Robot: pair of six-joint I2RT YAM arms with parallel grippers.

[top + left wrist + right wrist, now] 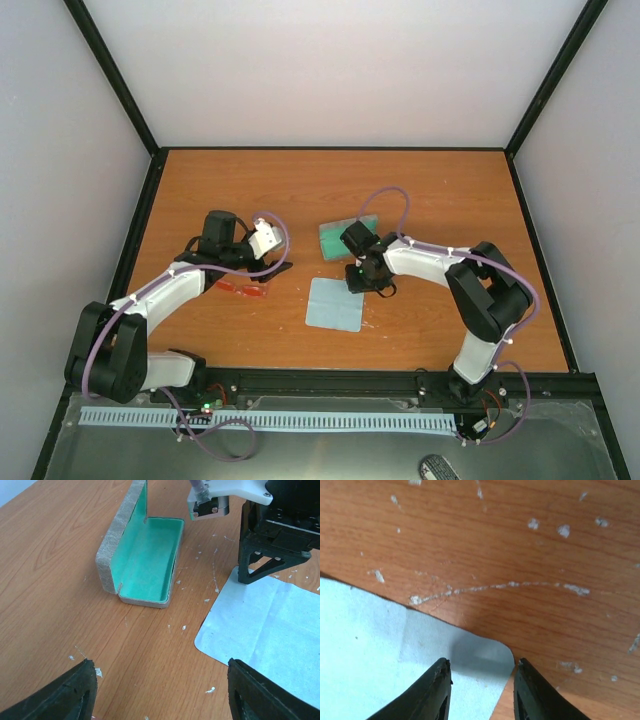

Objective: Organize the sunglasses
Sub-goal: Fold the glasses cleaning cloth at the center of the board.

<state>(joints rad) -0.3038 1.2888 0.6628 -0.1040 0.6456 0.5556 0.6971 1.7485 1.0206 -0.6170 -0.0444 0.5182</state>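
The sunglasses, red-orange with reddish lenses, lie on the table just below my left gripper, partly under the left arm; neither wrist view shows them. My left gripper is wide open and empty over bare wood. The grey case lies open with its green inside up, and the left wrist view shows it too. My right gripper is open, low at the far right corner of the light blue cloth. Its fingertips straddle that corner.
The wooden table has black rails at its edges and grey walls around it. Small white flecks dot the wood. In the left wrist view the right gripper stands on the cloth's far edge, right of the case.
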